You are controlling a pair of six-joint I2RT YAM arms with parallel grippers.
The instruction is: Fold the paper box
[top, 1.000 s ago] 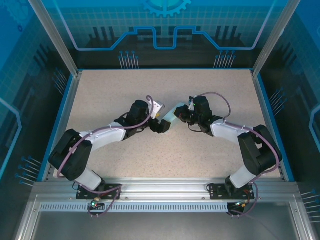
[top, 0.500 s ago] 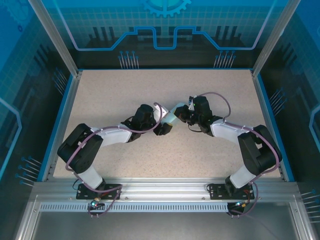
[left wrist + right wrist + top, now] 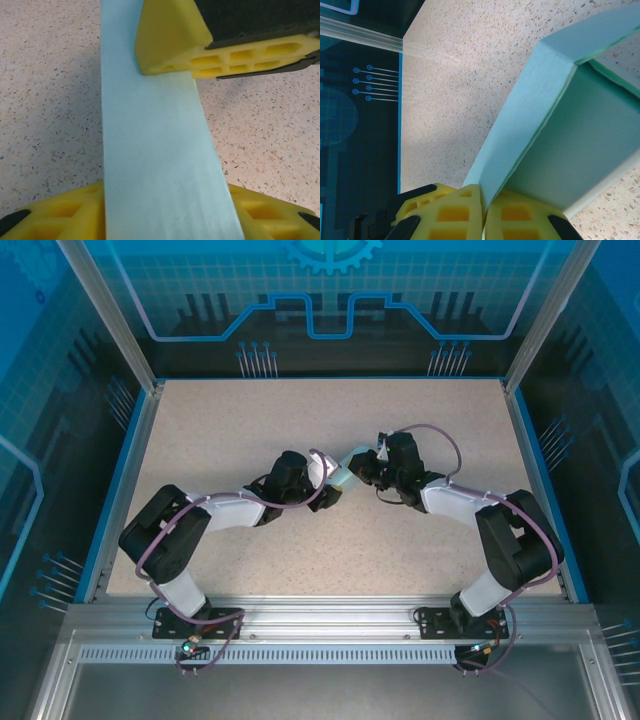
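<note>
The paper box (image 3: pixel 343 478) sits near the middle of the speckled table (image 3: pixel 230 420), with the left gripper (image 3: pixel 324 490) at its 8 o'clock and the right gripper (image 3: pixel 363 470) at its 2 o'clock. Their black wrists (image 3: pixel 290 472) hide much of it from above. The right gripper is clenched on one upright card wall. In the left wrist view, the left gripper's yellow fingers (image 3: pixel 170 45) stand apart at the lower left and lower right, a card strip covering their inner edges; whether they pinch it I cannot tell.
</note>
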